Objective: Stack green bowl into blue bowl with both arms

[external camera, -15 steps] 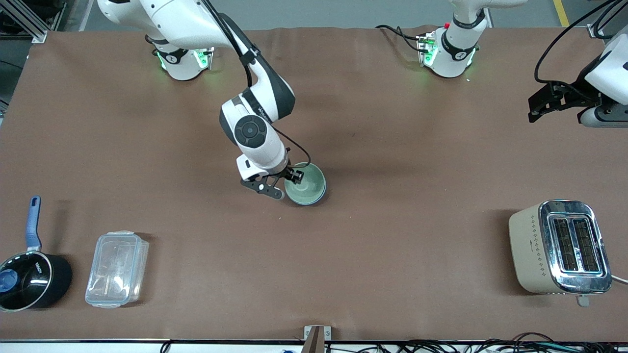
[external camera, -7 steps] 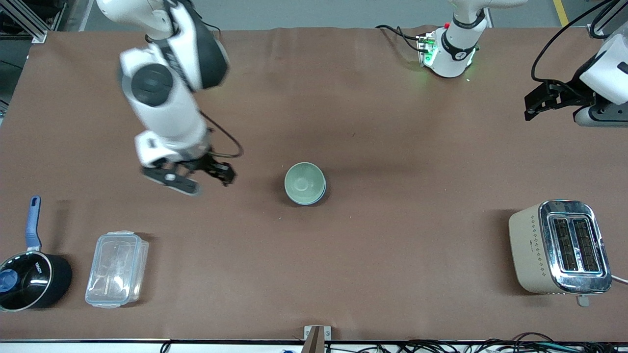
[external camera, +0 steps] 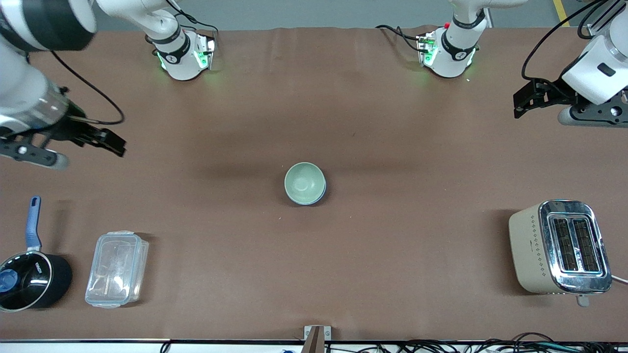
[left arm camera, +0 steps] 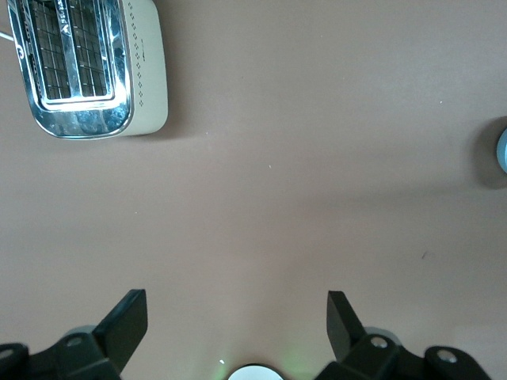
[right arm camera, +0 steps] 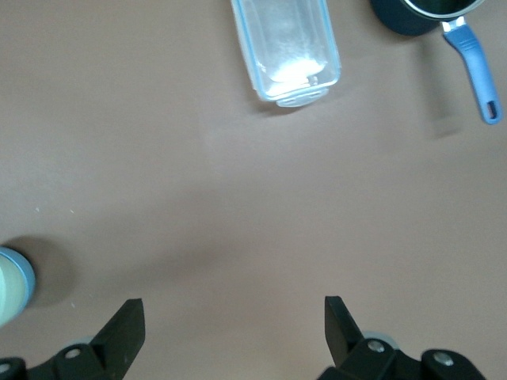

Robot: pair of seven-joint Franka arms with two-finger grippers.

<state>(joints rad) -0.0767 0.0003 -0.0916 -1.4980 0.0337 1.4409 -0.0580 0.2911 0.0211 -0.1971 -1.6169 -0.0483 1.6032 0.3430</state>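
The green bowl (external camera: pixel 303 182) sits nested inside the blue bowl (external camera: pixel 322 192) at the middle of the table; only a thin blue edge shows round it. Both show at the edge of the right wrist view, the green bowl (right arm camera: pixel 6 289) inside the blue bowl (right arm camera: pixel 28 277). The blue bowl's edge shows in the left wrist view (left arm camera: pixel 502 150). My right gripper (external camera: pixel 115 144) is open and empty in the air over the right arm's end of the table (right arm camera: pixel 232 313). My left gripper (external camera: pixel 519 104) is open and empty over the left arm's end (left arm camera: pixel 236 309).
A beige toaster (external camera: pixel 559 247) stands near the front camera at the left arm's end (left arm camera: pixel 87 63). A clear lidded container (external camera: pixel 117 268) and a black pot with a blue handle (external camera: pixel 29 274) lie at the right arm's end, both also in the right wrist view (right arm camera: pixel 285 47) (right arm camera: pixel 424 12).
My right gripper let go of the green bowl's rim and swung up and away toward the right arm's end of the table. The bowls stayed put. My left arm drifted slightly.
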